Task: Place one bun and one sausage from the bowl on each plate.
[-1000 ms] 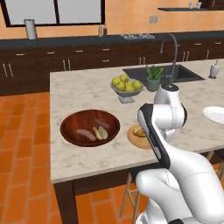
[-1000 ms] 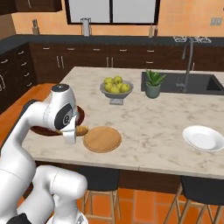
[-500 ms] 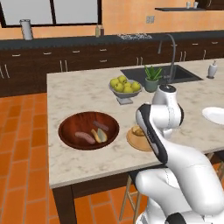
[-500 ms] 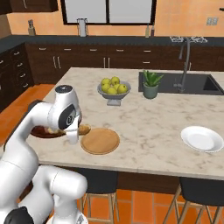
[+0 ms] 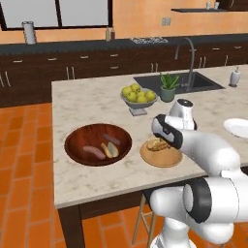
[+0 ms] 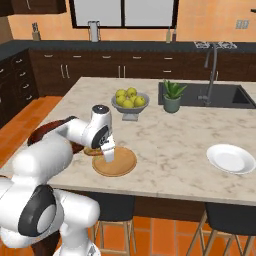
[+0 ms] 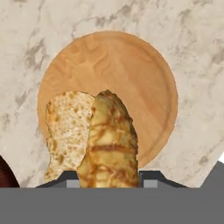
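Gripper [image 7: 109, 181] clamped on a bun [image 7: 107, 140], crusty golden-brown top, pale crumbly cut face, hanging right over the tan wooden plate [image 7: 131, 78]. Looks like the drop-off step for the first bun. Next move, best guess: lower a touch, let go over the middle of the disc, then back to the bowl for a sausage.

Plate flat, round, visible wood grain, nothing else on it as far as can be seen. Counter [image 5: 87, 104] pale marbled stone. Just left of the plate, the dark reddish wooden bowl [image 5: 77, 137], wide and shallow, with a brownish sausage [image 5: 94, 152] and what's probably another bun [image 5: 112, 150] inside; too small to count for sure. Further back, grey footed bowl of yellow-green apples [image 5: 138, 95]. Glossy white plate [image 6: 231, 159] well off to the right, bare.
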Robot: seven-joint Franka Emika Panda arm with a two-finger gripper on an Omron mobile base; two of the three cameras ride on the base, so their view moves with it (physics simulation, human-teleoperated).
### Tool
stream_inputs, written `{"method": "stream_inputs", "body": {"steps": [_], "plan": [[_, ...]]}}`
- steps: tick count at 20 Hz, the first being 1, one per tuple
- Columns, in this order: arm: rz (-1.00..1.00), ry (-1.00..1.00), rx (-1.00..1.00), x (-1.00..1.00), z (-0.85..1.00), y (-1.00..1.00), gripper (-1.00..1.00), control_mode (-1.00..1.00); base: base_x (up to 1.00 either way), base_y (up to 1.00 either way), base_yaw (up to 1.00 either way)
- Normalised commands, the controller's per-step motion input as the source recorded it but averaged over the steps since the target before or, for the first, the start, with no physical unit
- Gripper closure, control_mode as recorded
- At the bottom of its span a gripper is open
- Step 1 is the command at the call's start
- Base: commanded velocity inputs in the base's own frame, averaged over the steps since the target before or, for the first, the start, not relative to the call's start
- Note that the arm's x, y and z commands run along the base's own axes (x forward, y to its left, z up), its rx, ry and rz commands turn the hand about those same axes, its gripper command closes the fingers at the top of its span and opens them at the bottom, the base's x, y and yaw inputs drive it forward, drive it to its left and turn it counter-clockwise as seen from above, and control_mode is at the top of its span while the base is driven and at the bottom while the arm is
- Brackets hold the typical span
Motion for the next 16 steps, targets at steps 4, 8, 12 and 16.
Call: {"method": "stream_inputs", "body": {"steps": [4, 8, 12, 16], "plan": [[0.52, 0.06, -0.01, 0.83, -0.25, -0.04, 1.0, -1.0, 0.0, 0.0, 0.0], [0.54, 0.02, -0.07, 0.52, -0.43, 0.05, 1.0, -1.0, 0.0, 0.0, 0.0], [0.39, 0.0, -0.2, 0.34, -0.54, 0.31, 1.0, -1.0, 0.0, 0.0, 0.0], [0.29, 0.0, -0.1, 0.09, -0.36, 0.14, 1.0, -1.0, 0.0, 0.0, 0.0]]}}
